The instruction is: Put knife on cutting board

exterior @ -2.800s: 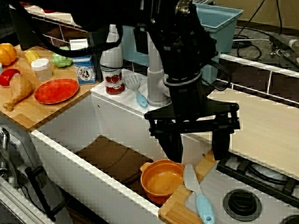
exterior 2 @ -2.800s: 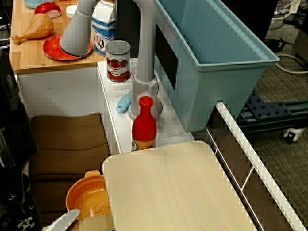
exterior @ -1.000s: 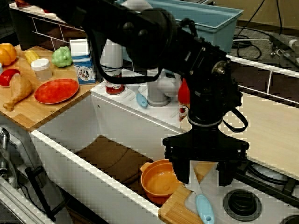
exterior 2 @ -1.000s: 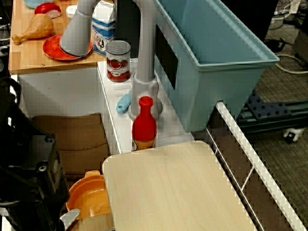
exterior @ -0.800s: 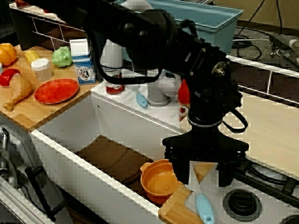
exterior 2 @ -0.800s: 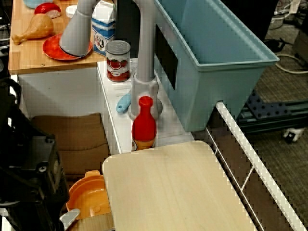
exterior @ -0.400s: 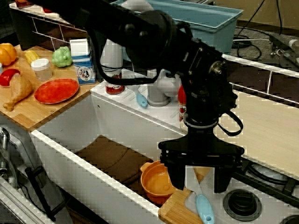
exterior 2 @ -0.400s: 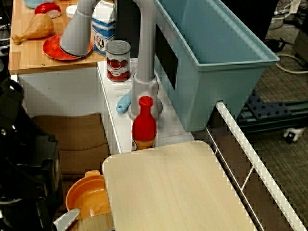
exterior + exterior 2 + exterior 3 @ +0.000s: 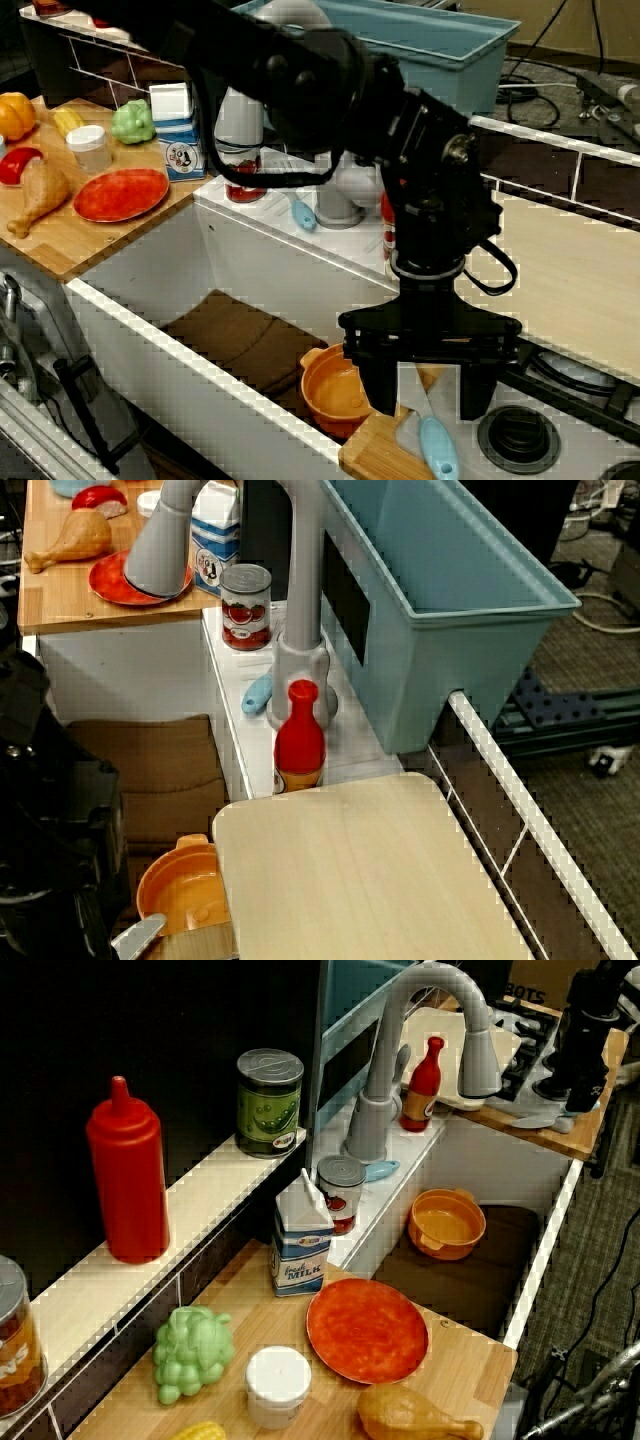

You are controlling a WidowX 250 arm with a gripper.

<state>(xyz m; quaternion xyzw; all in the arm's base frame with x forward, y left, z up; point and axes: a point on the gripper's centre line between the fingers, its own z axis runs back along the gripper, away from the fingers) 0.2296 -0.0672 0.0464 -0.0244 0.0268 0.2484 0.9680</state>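
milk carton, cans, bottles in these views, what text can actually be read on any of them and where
"fresh MILK": front of the milk carton, seen from the counter end.
Tomato can: picture label, no readable words.
Green can: print too blurred to read.
Small red sauce bottle: label too small to read.
Large red squeeze bottle: no label visible.

The arm (image 9: 330,80) is matte black throughout, built of thick rounded segments. Near the orange pot (image 9: 345,390), a cylindrical wrist carries a pale grey ring and a small silver round fitting, with thin black cables looping beside it. Below the ring sits a wide, flat black crossbar ending in two blocky, squared black fingers (image 9: 378,392).
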